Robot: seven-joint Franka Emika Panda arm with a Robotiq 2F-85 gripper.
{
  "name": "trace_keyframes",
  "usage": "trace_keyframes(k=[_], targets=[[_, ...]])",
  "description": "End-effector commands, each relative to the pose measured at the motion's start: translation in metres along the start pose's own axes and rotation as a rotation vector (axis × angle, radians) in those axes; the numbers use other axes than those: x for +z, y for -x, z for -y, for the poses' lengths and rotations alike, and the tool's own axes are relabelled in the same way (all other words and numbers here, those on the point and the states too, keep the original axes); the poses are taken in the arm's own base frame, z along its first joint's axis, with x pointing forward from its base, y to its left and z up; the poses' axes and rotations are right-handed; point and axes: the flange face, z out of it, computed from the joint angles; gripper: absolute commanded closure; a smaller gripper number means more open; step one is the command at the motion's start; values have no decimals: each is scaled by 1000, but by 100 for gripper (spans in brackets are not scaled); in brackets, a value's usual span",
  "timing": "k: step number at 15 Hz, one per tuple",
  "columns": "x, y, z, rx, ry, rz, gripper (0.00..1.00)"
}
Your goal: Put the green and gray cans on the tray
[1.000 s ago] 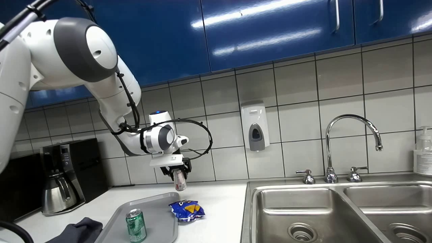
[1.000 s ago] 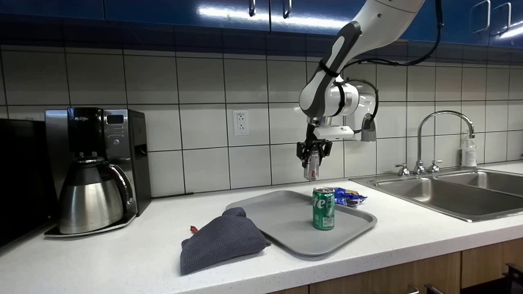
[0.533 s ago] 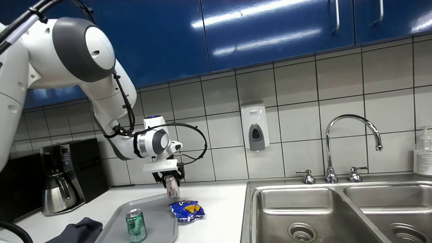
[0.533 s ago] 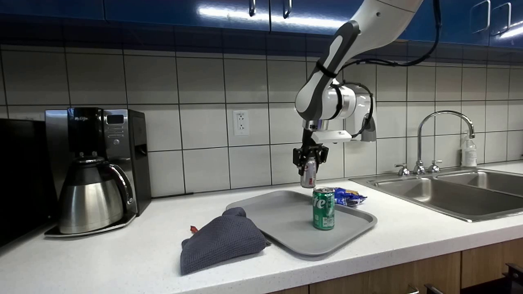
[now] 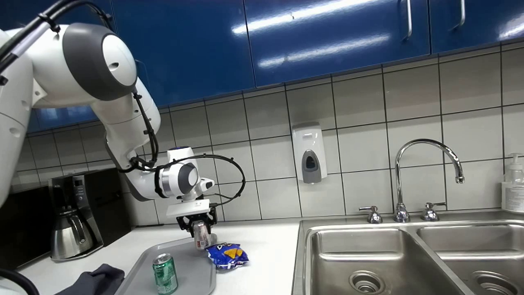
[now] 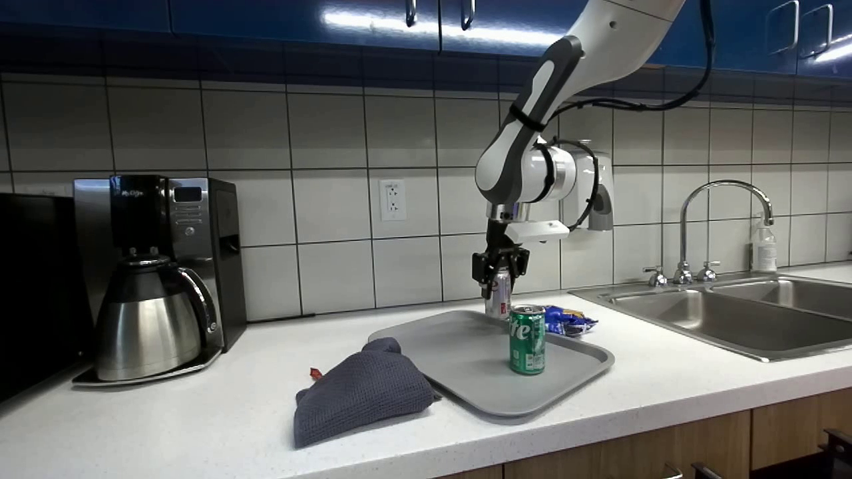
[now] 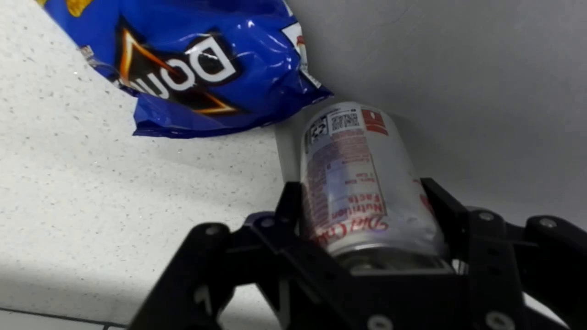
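I have the claw [image 7: 360, 192] clamped on the gray can [image 7: 357, 169], pressing it from both sides. The can is close to upright with a slight lean, its long axis running down from the palm, lid end up in the claw and base toward the tray [image 6: 446, 362]; in the wrist view its Diet Coke lettering reads upside down. I hold it over the tray, near one corner, and I cannot tell whether the base touches. The tray already carries the green can [image 6: 527, 340], which stands on its base, long axis vertical, part of its white lettering showing in an exterior view. Just beside the gray can, a blue bag [image 7: 257, 59] lies across the tray's edge, partly on the tray and partly on the counter [image 6: 233, 412]. Beside the tray I see a dark cloth [image 6: 363, 392] bunched on the counter, with a small red scrap [image 6: 315, 374] just behind it. Farther out, a steel carafe [image 6: 150, 326] stands in the coffee maker [image 6: 226, 279]. Well apart from the claw, on the other side, the sink [image 5: 302, 262] shows two basins, a tap [image 5: 398, 184] rising behind them.
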Motion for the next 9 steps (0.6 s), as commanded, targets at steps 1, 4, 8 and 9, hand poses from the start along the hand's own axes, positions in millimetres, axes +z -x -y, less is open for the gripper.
trace_keyframes(k=[1,4,8,9], targets=[[-7,5,14,-76,4,13,59],[-1,8,25,-121,4,28,59],[5,14,34,-150,2,44,59],[6,15,35,-154,2,48,59]])
